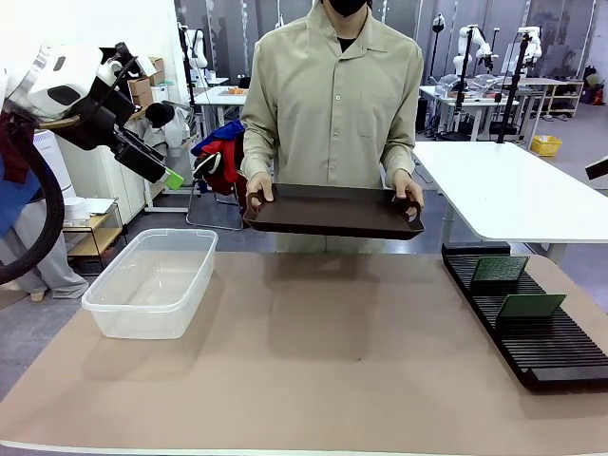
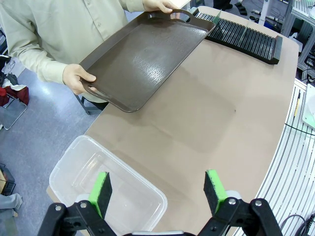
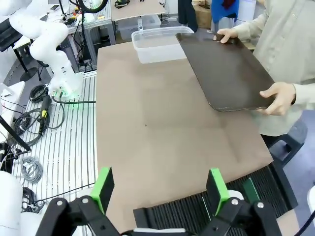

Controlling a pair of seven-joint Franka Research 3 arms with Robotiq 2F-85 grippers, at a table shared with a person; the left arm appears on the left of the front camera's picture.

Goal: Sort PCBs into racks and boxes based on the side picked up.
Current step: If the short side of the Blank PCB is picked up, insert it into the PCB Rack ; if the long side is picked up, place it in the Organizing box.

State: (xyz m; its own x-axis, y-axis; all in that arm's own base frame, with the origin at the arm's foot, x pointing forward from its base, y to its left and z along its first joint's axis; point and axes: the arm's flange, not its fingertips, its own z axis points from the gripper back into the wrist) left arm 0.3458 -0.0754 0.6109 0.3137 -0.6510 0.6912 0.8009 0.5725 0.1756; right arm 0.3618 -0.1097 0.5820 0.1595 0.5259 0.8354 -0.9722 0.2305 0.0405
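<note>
Both PCBs [image 1: 501,271] [image 1: 532,305] already stood in the rack [image 1: 560,353] at the tabletop's [image 1: 332,361] right, tilted, long edges along the slots. Box [image 1: 152,282] at left sat empty. Person held bare tray [image 1: 332,211]. Sorting looked finished. Left end effector [image 2: 157,191] and right end effector [image 3: 160,184] were both spread apart, holding nothing.

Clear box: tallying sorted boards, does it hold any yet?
Empty: the clear box shows a bare bottom; both PCBs stand in the rack.

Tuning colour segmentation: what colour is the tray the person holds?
Dark brown tray, textured inside; the left wrist view shows it best.
</note>
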